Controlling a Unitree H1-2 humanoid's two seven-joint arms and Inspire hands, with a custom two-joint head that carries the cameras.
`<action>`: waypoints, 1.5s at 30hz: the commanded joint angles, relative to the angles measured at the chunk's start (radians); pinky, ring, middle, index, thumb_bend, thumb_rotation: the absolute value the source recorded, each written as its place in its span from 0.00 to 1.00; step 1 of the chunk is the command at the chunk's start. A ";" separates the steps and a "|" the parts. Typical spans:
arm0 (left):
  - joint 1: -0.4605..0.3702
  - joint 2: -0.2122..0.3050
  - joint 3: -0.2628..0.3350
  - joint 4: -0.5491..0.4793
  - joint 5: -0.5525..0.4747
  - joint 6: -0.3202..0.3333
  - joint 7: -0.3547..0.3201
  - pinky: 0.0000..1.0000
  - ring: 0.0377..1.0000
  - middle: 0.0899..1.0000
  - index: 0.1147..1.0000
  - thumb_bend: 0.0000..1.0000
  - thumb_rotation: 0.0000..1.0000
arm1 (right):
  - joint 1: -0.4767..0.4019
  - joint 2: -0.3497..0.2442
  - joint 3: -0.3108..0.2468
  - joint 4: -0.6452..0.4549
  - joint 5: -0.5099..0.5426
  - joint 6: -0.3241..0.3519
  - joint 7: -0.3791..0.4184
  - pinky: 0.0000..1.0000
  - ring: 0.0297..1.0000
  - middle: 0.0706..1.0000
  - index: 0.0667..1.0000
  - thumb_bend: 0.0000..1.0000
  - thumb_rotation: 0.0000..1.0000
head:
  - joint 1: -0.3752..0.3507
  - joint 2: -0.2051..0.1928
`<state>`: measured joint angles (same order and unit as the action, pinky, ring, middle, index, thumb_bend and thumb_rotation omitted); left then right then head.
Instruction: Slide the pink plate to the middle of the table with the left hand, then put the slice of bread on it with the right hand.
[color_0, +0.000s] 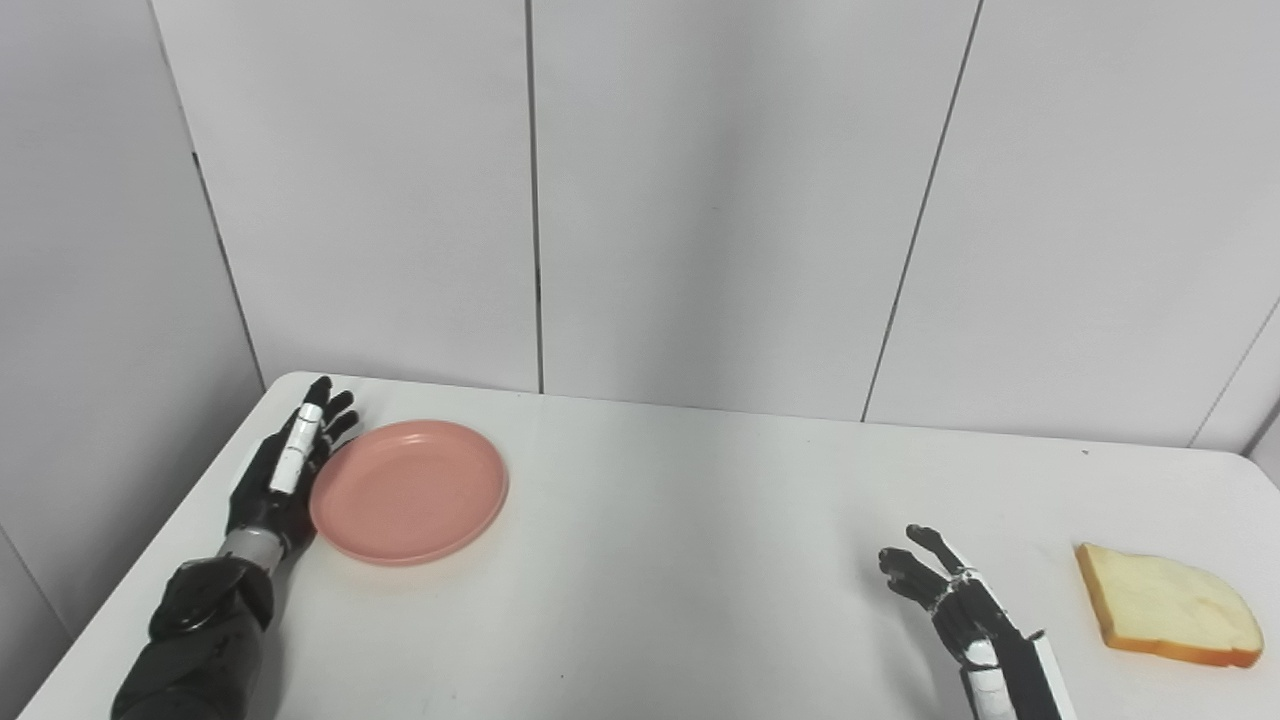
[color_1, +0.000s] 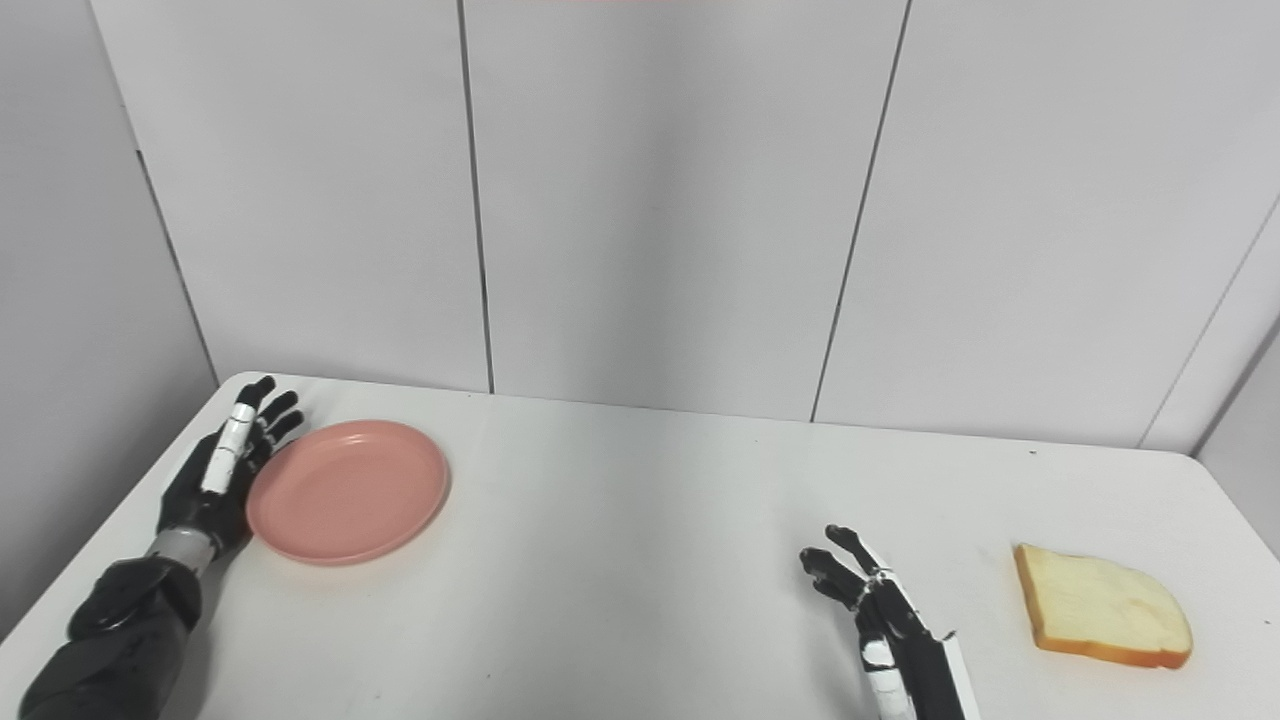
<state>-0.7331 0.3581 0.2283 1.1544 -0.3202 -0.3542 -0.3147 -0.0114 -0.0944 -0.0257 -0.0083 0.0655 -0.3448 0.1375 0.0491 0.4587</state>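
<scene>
Resting flat, the round pink plate (color_0: 410, 490) seemingly touches the open left robot hand (color_0: 285, 470); right robot hand (color_0: 955, 600) released.

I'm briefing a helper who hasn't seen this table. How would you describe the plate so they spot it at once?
On the white table, look toward the far left corner. There lies a round, shallow pink plastic plate, empty, with the robot's black left hand alongside its left rim. It is the only pink, round thing; the tan slice of bread lies far right.

I see a round pink plastic plate (color_0: 410, 490), smooth and matt, on a smooth white counter (color_0: 680, 540); the bread slice (color_0: 1165, 605) looks porous.
</scene>
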 joint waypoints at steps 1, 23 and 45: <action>-0.061 0.007 -0.014 0.003 0.024 -0.031 -0.021 0.82 0.92 0.93 0.96 0.83 0.79 | 0.111 0.062 0.033 0.097 0.007 0.032 -0.014 0.81 0.79 0.74 0.83 0.80 0.99 | -0.001 0.000; -0.018 -0.112 -0.078 -0.164 0.082 0.061 0.014 0.80 0.89 0.88 0.91 0.93 0.73 | 0.117 0.082 0.035 0.072 -0.013 0.052 -0.017 0.79 0.77 0.74 0.82 0.81 1.00 | -0.013 0.008; 0.002 -0.282 -0.115 -0.164 0.103 0.033 0.045 0.74 0.86 0.86 0.91 0.97 0.76 | 0.122 0.081 0.058 0.048 -0.045 0.051 -0.037 0.79 0.77 0.73 0.82 0.80 1.00 | -0.046 0.024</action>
<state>-0.7112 0.0873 0.1245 0.9793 -0.2334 -0.3141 -0.2695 0.0122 -0.0570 0.0036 -0.0447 0.0185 -0.3103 0.1092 0.0016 0.4817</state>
